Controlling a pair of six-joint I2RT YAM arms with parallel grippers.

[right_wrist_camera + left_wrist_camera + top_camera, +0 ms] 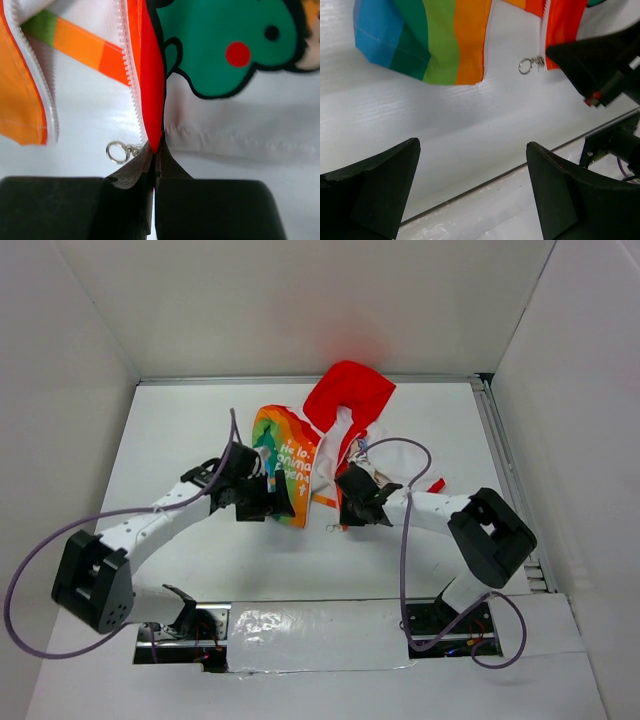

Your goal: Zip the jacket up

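Observation:
The jacket [287,462] lies open mid-table, rainbow front to the left and red hood [350,395] at the back. My right gripper [347,512] is shut on the jacket's red front edge [152,100] at the lower end of the white zipper teeth [131,75]. The zipper pull ring [118,151] hangs just left of its fingertips [137,167]. My left gripper [272,508] is open and empty near the hem of the rainbow panel [440,40]. In the left wrist view the ring [525,65] lies ahead to the right, beside my right gripper [600,65].
White walls enclose the table [180,440] on three sides. A metal rail [510,470] runs along the right edge. A green cartoon print [225,45] shows on the white lining. A seam and taped strip [485,180] cross the near table edge.

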